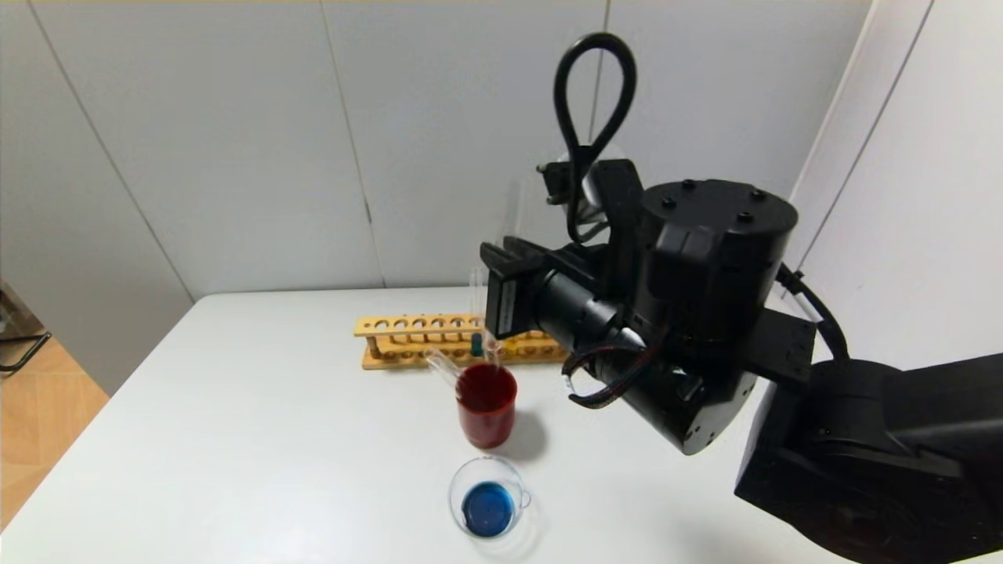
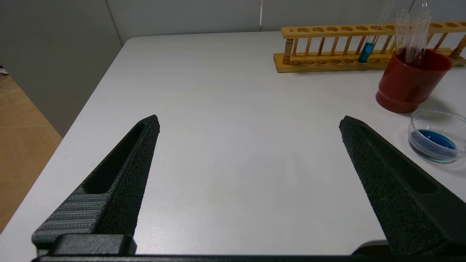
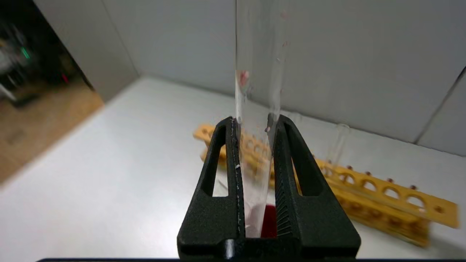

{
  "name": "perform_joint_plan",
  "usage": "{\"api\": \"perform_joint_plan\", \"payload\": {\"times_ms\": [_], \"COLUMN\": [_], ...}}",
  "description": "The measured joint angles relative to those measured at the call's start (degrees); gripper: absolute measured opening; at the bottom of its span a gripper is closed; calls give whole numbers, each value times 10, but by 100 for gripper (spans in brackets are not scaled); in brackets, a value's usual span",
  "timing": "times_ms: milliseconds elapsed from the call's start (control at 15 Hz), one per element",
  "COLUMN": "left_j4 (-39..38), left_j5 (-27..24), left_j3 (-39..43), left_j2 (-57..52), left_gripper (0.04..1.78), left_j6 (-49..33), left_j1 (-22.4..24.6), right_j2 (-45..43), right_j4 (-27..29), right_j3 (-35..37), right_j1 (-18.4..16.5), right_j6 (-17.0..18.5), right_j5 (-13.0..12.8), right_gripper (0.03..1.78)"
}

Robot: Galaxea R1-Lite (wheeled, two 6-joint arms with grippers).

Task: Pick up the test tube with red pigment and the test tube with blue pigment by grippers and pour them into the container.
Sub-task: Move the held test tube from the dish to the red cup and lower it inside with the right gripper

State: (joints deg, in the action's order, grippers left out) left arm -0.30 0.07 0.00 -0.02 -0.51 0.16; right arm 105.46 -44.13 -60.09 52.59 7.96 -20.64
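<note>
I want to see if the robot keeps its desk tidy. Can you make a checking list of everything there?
Surface: white table, no spills seen.
Job's things: beaker holds blue liquid; red-stained test tube, nearly empty, held roughly upright above the dark-red cup; another clear tube leans in that cup.
Clutter: wooden rack holding a teal-liquid tube.
Grippers: right gripper shut on the red-stained test tube; left gripper open above bare table.
Cables: black loop over the right wrist, snagging nothing.
Surroundings: grey wall panels; wooden floor on the robot's left.
</note>
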Motion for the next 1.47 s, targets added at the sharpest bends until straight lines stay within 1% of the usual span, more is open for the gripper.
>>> {"api": "perform_joint_plan", "payload": {"times_ms": [133,200,267,400,600,867,1067,1267,1467], "left_j4": [0,0,0,0,0,0,0,0,0], "left_j5": [0,0,0,0,0,0,0,0,0], "left_j3": [0,0,0,0,0,0,0,0,0], "left_j2": [0,0,0,0,0,0,0,0,0], "left_gripper": [175,175,175,175,175,175,175,175,175], "left_j6": [0,0,0,0,0,0,0,0,0], "left_j1": [0,0,0,0,0,0,0,0,0], "right_j2": [14,24,36,56,83,110,131,145,158], "right_j4": [-83,-108,-122,-124,-125,-125,-125,-124,-125], "right_j3": [40,52,59,66,68,67,68,66,53], "right_j1": [-5,-9,-14,-21,-25,-39,-41,-43,-50], "right_j6": [34,45,56,74,78,76,67,63,63], "right_j5": [3,4,5,7,15,43,49,70,74], "right_gripper": [32,32,32,32,32,32,32,32,32]}}
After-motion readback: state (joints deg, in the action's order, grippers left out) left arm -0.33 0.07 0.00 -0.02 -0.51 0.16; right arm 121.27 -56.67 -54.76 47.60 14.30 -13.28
